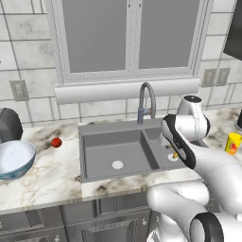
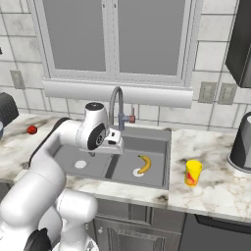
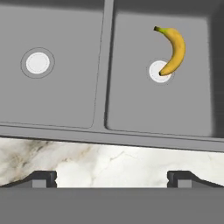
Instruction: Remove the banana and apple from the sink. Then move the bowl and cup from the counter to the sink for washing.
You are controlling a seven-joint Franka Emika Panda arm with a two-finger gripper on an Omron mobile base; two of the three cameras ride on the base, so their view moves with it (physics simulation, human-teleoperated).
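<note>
The yellow banana (image 3: 173, 49) lies in the right basin of the dark grey sink (image 3: 99, 78), one tip resting on the white drain; it also shows as banana (image 2: 143, 164). My gripper (image 3: 112, 179) hangs open and empty above the sink's front rim, short of the banana. The red apple (image 1: 56, 142) rests on the marble counter (image 1: 47, 175) left of the sink. Further left stands the pale blue bowl (image 1: 14, 158). The yellow cup (image 2: 193, 172) stands upright on the counter right of the sink.
A curved grey faucet (image 1: 146, 101) rises behind the sink divider. A dark ribbed appliance (image 1: 8, 125) sits behind the bowl, and a dark rounded pot (image 2: 242, 142) stands at the far right. A window and sill run along the back wall.
</note>
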